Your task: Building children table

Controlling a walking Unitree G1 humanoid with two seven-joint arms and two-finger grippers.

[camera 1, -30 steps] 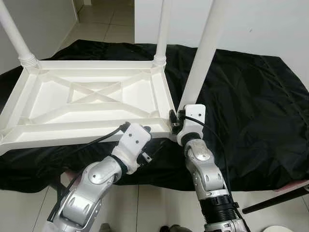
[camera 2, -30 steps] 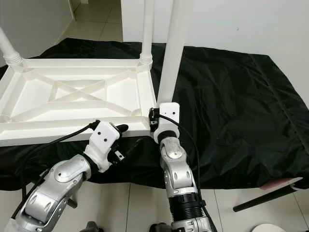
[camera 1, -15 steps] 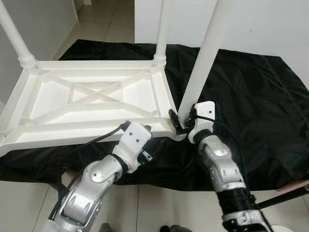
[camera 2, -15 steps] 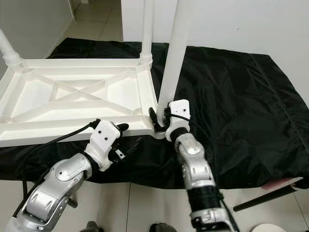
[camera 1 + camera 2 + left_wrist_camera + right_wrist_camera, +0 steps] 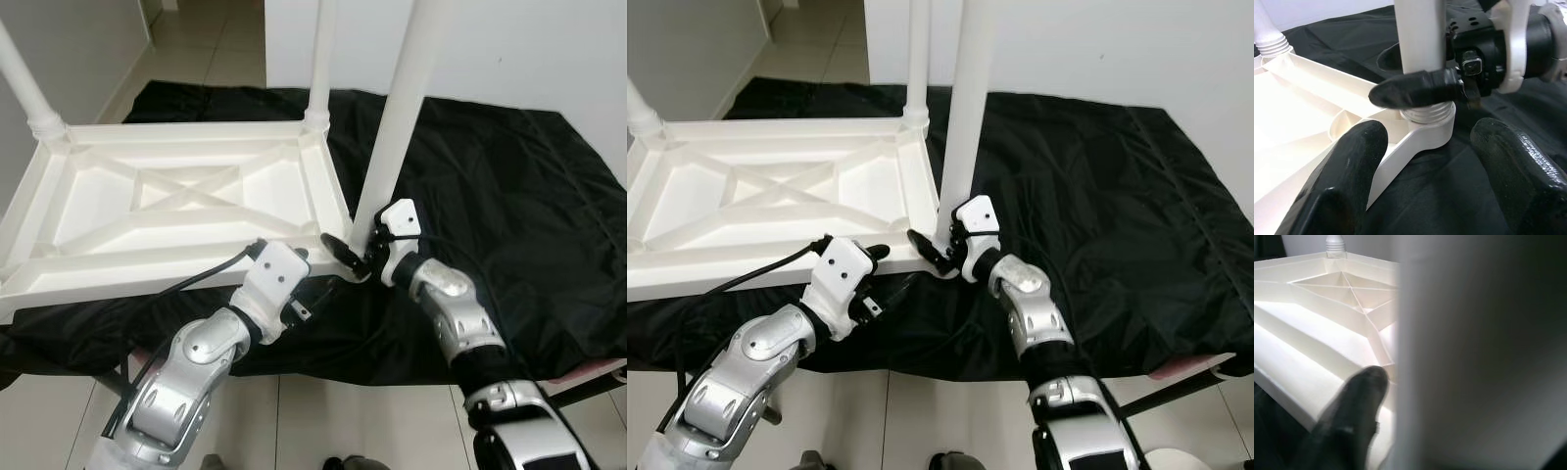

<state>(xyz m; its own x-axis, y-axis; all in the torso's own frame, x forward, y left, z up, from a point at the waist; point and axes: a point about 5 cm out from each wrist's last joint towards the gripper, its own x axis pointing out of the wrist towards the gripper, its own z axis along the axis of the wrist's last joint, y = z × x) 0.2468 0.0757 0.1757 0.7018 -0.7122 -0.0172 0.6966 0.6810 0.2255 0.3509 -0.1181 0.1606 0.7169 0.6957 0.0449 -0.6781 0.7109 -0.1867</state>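
Since one second ago, the right arm has swung outward to the robot's right and rolled at the wrist, so the right tool (image 5: 361, 251) now reaches the white table leg (image 5: 392, 137) from the side instead of from below; the left arm has barely shifted. The upturned tabletop (image 5: 176, 211) lies underside-up on a black cloth (image 5: 509, 196) spread over the bench, with two other legs already standing in its far corners. The right tool is open around the base of the near-right leg, one black finger (image 5: 1415, 92) across its front just above the threaded collar, where the leg sits in the corner socket (image 5: 1427, 134). The left tool (image 5: 1425, 181) hovers just short of that corner, its fingers spread wide on either side of the socket and holding nothing. The step in hand appears to be screwing this third leg into its socket. The next move probably calls for further turns of the leg while keeping it upright; the open left tool could steady the tabletop edge so the frame does not rotate with it.
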